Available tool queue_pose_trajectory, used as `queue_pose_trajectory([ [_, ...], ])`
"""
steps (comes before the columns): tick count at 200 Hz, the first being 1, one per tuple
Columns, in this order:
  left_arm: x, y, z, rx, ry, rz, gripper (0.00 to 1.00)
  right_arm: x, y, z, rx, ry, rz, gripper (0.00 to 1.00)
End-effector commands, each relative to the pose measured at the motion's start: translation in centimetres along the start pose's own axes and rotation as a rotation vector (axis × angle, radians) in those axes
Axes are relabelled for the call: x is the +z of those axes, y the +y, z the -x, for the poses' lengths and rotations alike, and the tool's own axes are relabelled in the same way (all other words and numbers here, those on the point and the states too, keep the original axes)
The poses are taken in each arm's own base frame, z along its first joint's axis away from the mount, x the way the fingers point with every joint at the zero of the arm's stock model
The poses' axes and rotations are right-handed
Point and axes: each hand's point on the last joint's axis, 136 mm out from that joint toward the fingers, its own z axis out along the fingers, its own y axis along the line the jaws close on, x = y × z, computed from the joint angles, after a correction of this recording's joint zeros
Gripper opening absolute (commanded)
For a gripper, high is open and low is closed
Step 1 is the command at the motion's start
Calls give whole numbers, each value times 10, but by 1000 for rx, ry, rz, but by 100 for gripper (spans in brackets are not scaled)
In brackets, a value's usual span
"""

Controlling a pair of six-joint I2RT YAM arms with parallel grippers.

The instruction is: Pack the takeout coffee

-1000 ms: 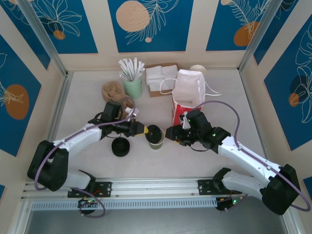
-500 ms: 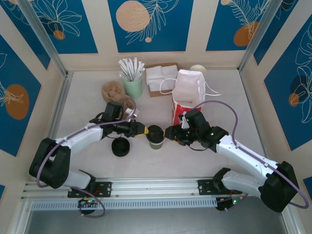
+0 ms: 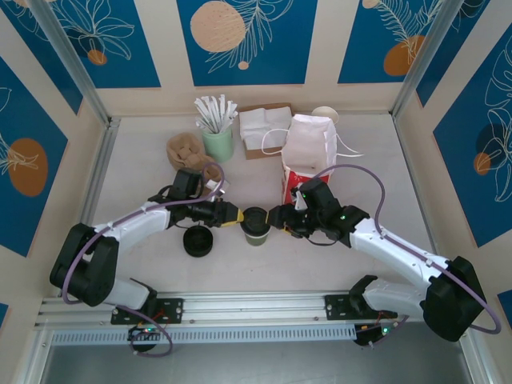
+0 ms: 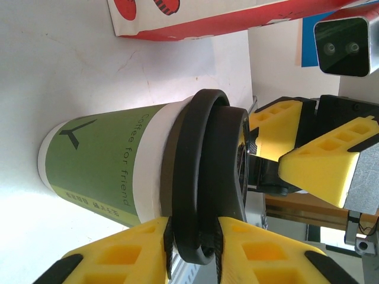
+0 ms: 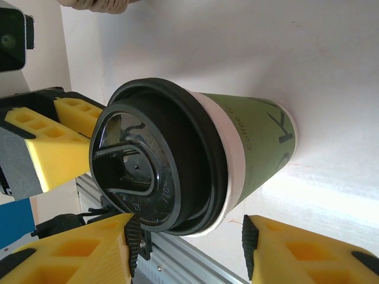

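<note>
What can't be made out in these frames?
Contents of the olive-green paper cup: its round black plastic lid covers it, all views.
Inside the red-and-white paper bag: top view, own walls hide it.
Left gripper's hold on the lid: left wrist, bottom edge crops fingers.
Right gripper's contact with cup: right wrist, likewise.

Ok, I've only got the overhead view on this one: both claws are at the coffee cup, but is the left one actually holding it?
Observer: The left wrist camera shows the left claw bracketing the edge of the black lid, not the green side of the coffee cup; I can't tell whether it presses.
Operator: And the right one?
Observer: The right claw is open, fingers spread to either side of the cup's top.
Operator: Lid on properly?
Observer: It looks askew, not fully seated.
</note>
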Motion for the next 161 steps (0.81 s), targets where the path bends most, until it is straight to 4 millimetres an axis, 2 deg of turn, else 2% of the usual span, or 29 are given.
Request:
queue_pose_trajectory([
  [1,2,9,0,0,0,-1,27,0,5,3,-7,-11,10,51],
  [35,2,10,-2,-2,6,-2,28,2,5,4,-7,-8,10,52],
  [111,0,8,-7,15,15,13,40,8,7,3,-7,13,5,52],
  [161,-10,-3,-3,47,-4,56,55,5,13,3,-19,14,7,52],
])
